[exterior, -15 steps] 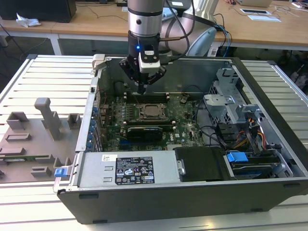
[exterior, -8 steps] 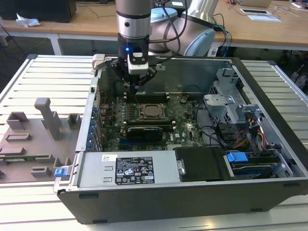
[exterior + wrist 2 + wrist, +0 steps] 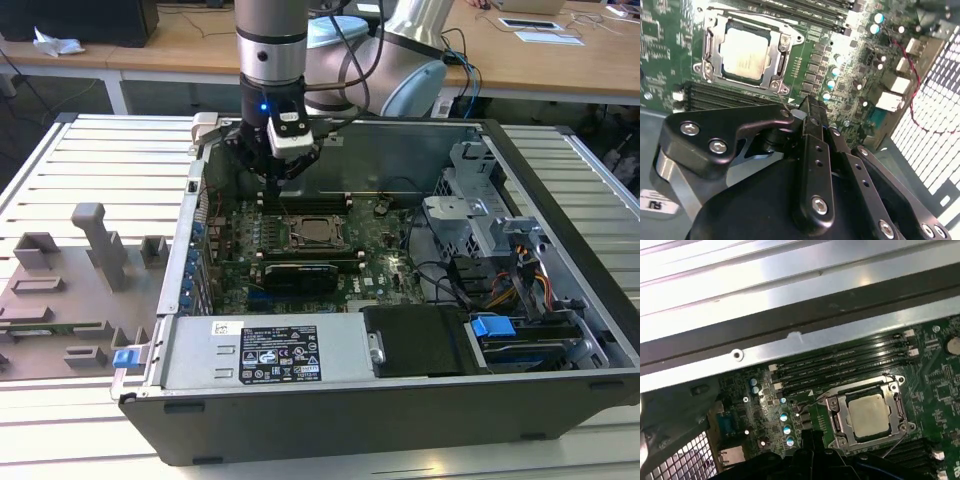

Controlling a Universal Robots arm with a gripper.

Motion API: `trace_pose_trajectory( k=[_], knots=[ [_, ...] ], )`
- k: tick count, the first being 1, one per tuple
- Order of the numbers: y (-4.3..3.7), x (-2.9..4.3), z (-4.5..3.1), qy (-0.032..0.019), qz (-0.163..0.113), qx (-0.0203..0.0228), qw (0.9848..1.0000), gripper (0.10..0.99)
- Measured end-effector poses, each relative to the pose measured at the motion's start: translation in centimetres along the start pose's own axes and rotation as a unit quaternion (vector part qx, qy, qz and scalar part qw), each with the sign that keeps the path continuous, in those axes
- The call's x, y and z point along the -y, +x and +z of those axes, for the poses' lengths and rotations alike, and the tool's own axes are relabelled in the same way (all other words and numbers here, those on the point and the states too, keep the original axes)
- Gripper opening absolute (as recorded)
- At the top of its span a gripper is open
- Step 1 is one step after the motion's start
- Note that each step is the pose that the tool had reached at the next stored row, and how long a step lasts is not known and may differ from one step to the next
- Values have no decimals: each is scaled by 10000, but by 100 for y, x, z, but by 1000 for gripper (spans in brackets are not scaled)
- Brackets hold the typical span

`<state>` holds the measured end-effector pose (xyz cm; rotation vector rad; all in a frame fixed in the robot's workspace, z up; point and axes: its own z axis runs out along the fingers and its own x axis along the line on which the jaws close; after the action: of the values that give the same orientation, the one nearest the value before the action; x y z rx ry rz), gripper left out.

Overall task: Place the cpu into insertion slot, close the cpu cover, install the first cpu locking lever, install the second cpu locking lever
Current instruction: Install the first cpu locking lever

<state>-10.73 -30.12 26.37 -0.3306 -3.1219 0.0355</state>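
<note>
— Black gripper (image 3: pixel 810 107) linkage sits nearest; its jaws look pressed together, holding nothing.
— And the cpu (image 3: pixel 746 54)?
— Seated in the insertion slot (image 3: pixel 840 412), cpu cover (image 3: pixel 715 37) down. Locking levers seem the step in hand, needing a fine hooking push.

The cpu (image 3: pixel 744 56) has a dull, brushed silver metal top, and the cpu cover (image 3: pixel 715 37) around it is shinier bare steel. The end effector (image 3: pixel 807 117) looks like matt black metal with bright screw heads, while the circuit board (image 3: pixel 935 405) is glossy green.
</note>
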Motion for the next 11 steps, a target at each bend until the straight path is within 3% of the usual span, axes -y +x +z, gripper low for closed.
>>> trace_pose_trajectory(
  k=[4,7,9,11],
  knots=[
    [0,0,17,1,-496,11,9988,102],
    [1,0,23,-15,-837,17,9965,102],
    [0,0,24,-146,-1017,4,9947,102],
    [27,6,24,-182,-1049,2,9943,102]
  ],
)
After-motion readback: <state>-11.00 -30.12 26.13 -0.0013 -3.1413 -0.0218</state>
